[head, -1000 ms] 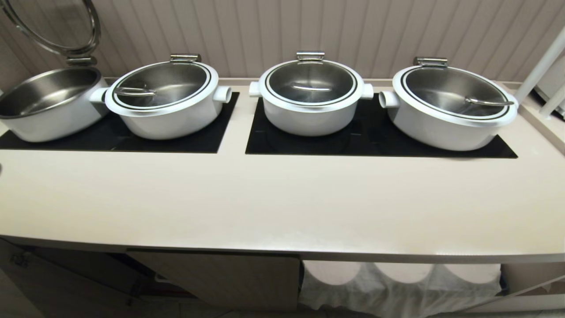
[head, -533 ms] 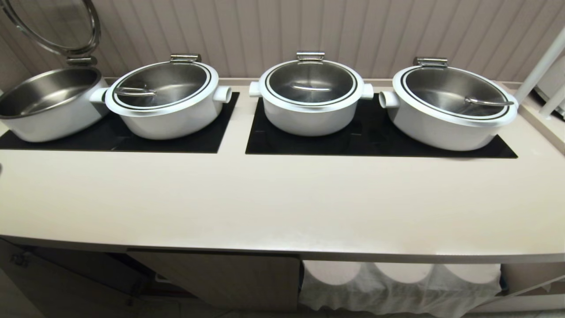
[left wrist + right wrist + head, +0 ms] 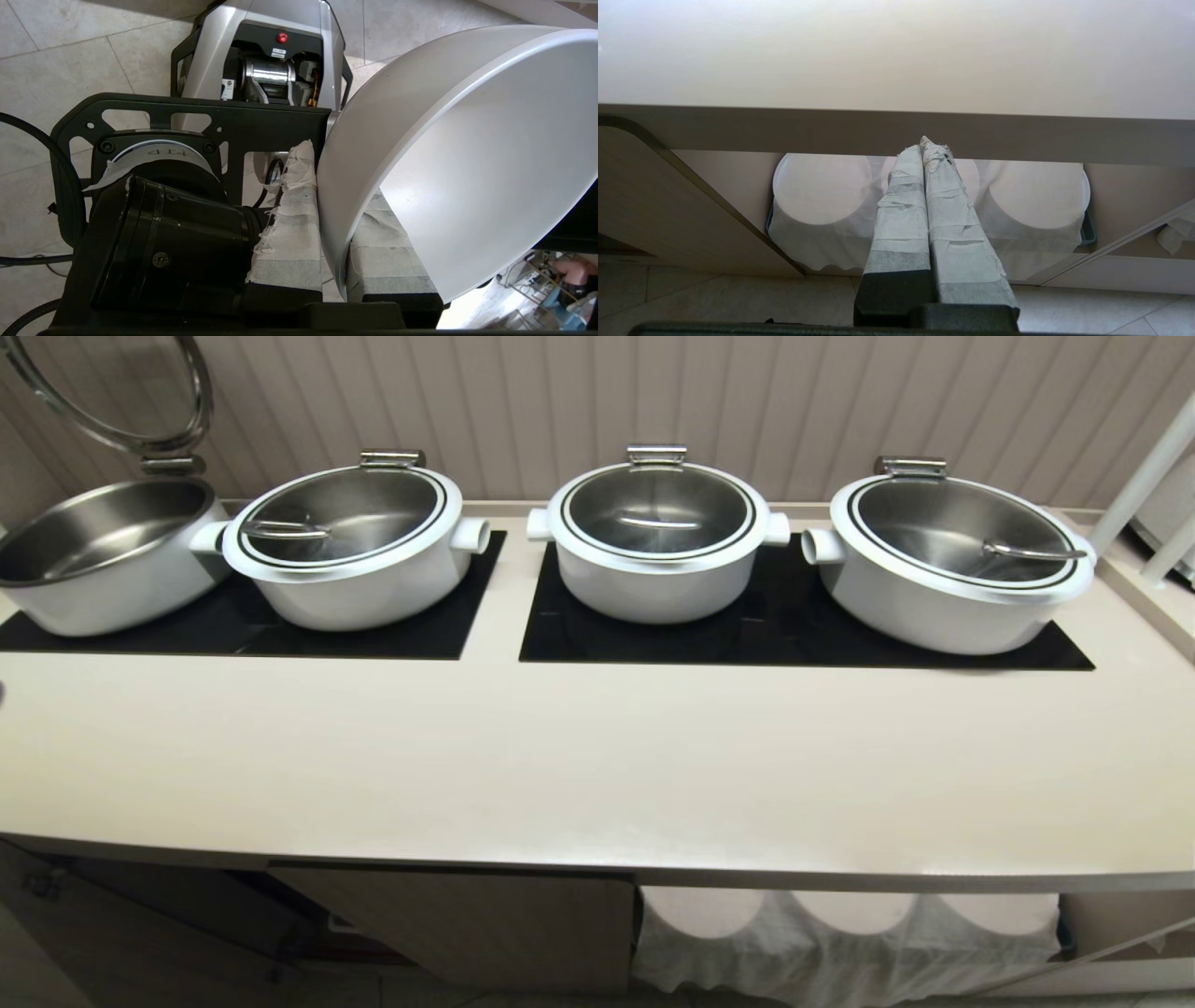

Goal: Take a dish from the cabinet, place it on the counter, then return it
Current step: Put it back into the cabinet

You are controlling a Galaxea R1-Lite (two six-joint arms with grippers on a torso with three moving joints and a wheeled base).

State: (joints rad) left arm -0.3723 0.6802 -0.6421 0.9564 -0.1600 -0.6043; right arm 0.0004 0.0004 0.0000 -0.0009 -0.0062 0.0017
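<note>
We find neither arm in the head view over the worktop [image 3: 597, 765]. The left gripper [image 3: 334, 242] has its jaws clamped on the rim of the dish [image 3: 467, 163], whose far side is cut off, above the floor; inverted lettering beside it stays unreadable. The right gripper [image 3: 924, 154], jaws together, faces cloth-draped plates [image 3: 822, 186] in the cabinet [image 3: 668, 196].

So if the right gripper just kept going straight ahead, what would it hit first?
Probably the cloth-covered white bowls on the open cabinet shelf. The right gripper, shut, points just under the counter edge, so it might graze that edge first; depth is unclear.
</note>
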